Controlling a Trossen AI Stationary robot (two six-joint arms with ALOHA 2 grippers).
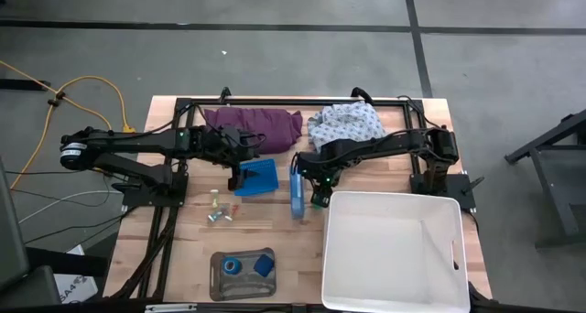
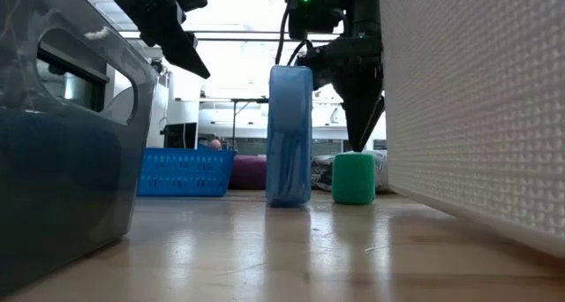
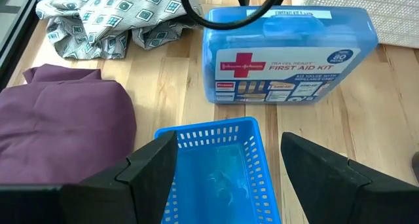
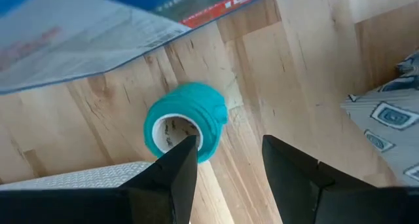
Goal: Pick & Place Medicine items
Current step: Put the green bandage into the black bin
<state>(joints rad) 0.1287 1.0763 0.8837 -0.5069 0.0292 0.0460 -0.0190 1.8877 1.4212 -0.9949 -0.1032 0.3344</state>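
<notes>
A green roll (image 4: 186, 122) stands on end on the table, its pale core up, beside the upright blue first aid kit (image 2: 290, 136). My right gripper (image 4: 226, 152) points down just over the roll, open, with one fingertip (image 4: 188, 145) above the core and the other outside the wall. My left gripper (image 3: 229, 158) hangs open above the blue basket (image 3: 219, 171). Tiny pale vials (image 1: 220, 210) lie on the table. A blue roll (image 1: 233, 265) and a small blue block (image 1: 265, 264) sit in a clear container (image 1: 220, 284). My right gripper comes at the green roll from above with its fingers pointing down, astride the roll's wall (image 4: 216, 119). I cannot tell whether either fingertip touches the roll. The roll stands upright on the table.
A large white bin (image 1: 394, 249) fills the near right. A purple cloth (image 1: 255, 125) and a patterned cloth (image 1: 346, 125) lie at the far edge. The first aid kit stands on edge close to my right gripper (image 1: 318, 196).
</notes>
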